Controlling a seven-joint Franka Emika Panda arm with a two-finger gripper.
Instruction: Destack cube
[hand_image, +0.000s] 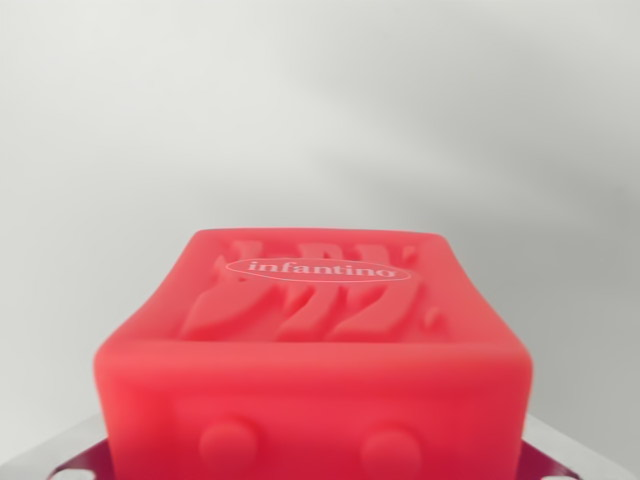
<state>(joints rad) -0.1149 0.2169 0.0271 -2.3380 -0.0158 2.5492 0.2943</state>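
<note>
A soft red cube (315, 370) with a raised pattern and a white "infantino" logo fills the lower half of the wrist view, very close to the camera. Its near face carries round bumps. The cube's left side curves inward as if squeezed. Only slivers of my gripper's metal body (62, 456) show, at the bottom corners on either side of the cube. The fingers themselves are hidden by it. The cube sits right between where they reach, so the gripper reads as shut on it. No other cube is in view.
Behind the cube there is only a blurred, plain white-grey surface (320, 110) with soft shadows.
</note>
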